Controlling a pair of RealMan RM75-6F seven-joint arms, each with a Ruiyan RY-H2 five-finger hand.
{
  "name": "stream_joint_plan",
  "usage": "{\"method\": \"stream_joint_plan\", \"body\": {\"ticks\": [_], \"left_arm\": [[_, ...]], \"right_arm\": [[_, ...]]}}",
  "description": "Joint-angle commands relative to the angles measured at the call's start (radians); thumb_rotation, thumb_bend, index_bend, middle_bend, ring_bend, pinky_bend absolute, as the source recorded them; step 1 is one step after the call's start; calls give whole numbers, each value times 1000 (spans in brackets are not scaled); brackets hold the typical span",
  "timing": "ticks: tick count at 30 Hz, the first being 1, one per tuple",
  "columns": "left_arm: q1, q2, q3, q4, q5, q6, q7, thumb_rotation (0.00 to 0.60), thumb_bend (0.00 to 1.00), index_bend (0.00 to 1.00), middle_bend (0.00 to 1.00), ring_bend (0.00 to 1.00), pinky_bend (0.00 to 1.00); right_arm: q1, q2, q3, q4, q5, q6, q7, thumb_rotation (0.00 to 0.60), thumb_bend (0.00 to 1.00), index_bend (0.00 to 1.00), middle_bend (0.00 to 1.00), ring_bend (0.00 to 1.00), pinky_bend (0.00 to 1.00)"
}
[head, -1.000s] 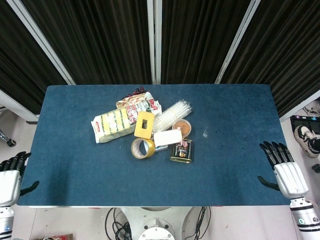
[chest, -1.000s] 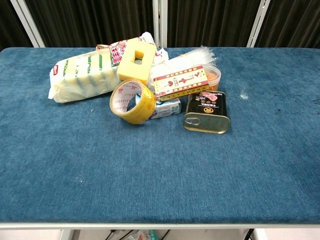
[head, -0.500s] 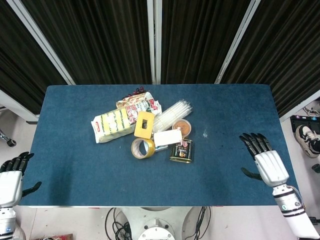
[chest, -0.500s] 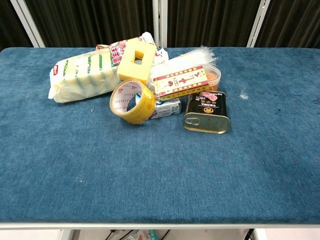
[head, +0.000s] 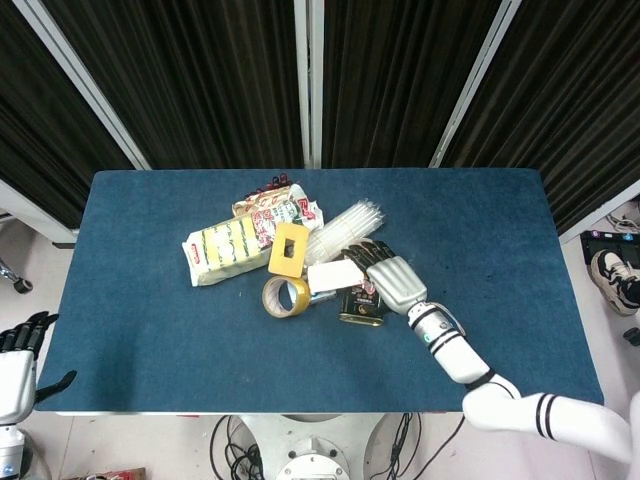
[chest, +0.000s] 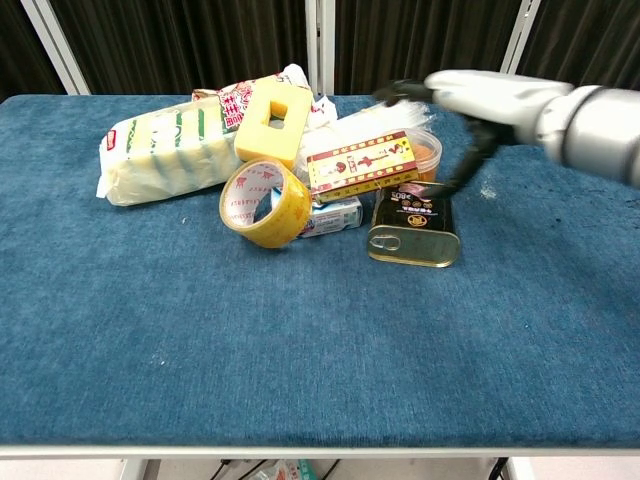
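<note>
Tin can (chest: 414, 228) sits at pile's 4 o'clock. Right hand (head: 384, 272) swung in from table's edge within the last second, now hovering above it, fingers spread, holding nothing.

The table (chest: 150, 330) wears matt, napped blue cloth. At its twelve o'clock lies a glossy metal tin (chest: 413, 226), a shiny plastic tape roll (chest: 264, 203), crinkly clear film on the sponge pack (chest: 165, 152), and a printed card box (chest: 360, 165). The right hand (head: 385, 275) has a smooth silvery shell with black fingers (head: 358, 254).
</note>
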Motion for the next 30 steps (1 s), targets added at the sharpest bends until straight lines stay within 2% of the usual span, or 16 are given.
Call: {"method": "stream_joint_plan", "body": {"ticks": [1,6,11,18,23,30], "left_arm": [[6,0,0,8,-5,1,-10,600,86,182,170,207,237],[13,-2,-1,21,-12,-2,-28,600,86,182,170,207,237],[16,-7,-4,33,-15,-5,-40,600,86,183,170,207,237],[20,-10,-9,39,-7,3,-48,600,85,189,170,207,237],[19,-10,-10,36,-6,-3,-46,600,85,194,169,207,237],[16,-7,-17,26,-5,-4,-36,600,86,193,169,207,237]], "right_arm": [[90,-126,38,123,70,-16,-93,600,129,17,101,0,73],[130,-182,27,196,119,-8,-134,600,144,76,144,4,113],[135,-218,4,247,97,20,-121,600,179,200,224,83,169],[120,-269,-34,340,-64,136,-27,600,348,600,489,345,376],[88,-232,-63,309,-187,214,110,600,359,651,535,400,443],[7,-87,-125,119,-367,349,395,600,358,659,540,409,475]]}}
